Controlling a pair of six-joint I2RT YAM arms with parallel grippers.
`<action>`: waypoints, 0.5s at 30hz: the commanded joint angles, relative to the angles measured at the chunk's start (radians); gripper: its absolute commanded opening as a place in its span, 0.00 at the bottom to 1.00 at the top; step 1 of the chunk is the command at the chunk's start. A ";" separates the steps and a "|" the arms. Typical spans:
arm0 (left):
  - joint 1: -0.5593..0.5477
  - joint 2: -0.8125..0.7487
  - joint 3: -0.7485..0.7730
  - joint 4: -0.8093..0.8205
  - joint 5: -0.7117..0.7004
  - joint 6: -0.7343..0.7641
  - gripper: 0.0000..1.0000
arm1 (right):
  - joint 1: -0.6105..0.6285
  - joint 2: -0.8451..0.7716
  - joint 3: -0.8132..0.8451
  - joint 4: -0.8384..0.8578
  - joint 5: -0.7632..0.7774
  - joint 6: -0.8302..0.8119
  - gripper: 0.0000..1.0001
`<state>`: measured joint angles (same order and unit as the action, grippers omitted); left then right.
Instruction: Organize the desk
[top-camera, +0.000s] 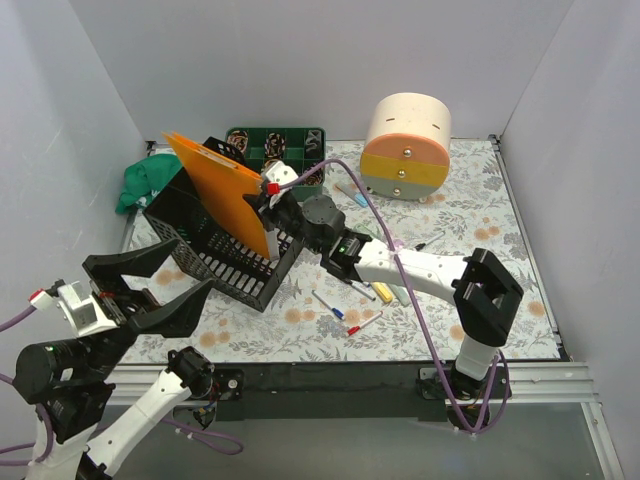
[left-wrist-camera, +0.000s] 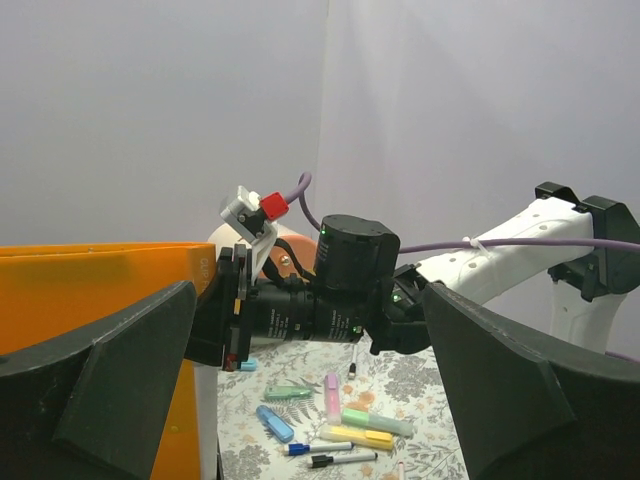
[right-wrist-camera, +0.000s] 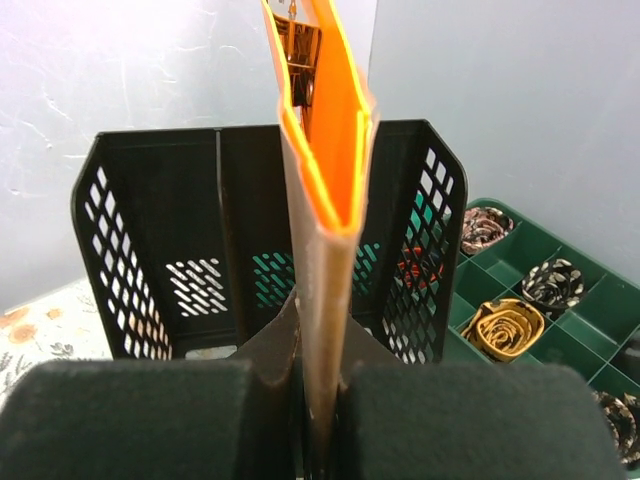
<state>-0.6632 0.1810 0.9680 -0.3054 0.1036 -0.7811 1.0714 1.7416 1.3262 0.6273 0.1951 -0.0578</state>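
1. Desk (top-camera: 470, 215): pale floral top w/ grey-green leaves + orange blossoms, black front rail. Spans the white-walled cell under both arms.
2. Black mesh rack (top-camera: 215, 255), left-centre: orange folder (right-wrist-camera: 325, 150) tilted, lower edge inside it.
3. Green tray (top-camera: 262, 131) behind rack: coiled patterned rolls (right-wrist-camera: 505, 325) in compartments.
4. R gripper (right-wrist-camera: 320, 410): clamped on folder's near edge.
5. L gripper (top-camera: 165, 285): spread wide, holding nothing, near rack's front.
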 joint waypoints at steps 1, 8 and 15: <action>0.001 -0.005 -0.011 -0.008 -0.012 0.011 0.98 | -0.011 0.001 -0.001 0.153 0.092 -0.051 0.01; 0.001 -0.008 -0.012 -0.009 -0.015 0.013 0.98 | -0.010 -0.008 -0.076 0.153 0.089 -0.021 0.14; 0.001 0.008 -0.017 0.000 -0.002 0.008 0.98 | -0.010 -0.060 -0.131 0.153 0.004 -0.091 0.71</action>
<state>-0.6632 0.1722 0.9562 -0.3065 0.0944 -0.7815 1.0657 1.7512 1.2064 0.6926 0.2367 -0.0845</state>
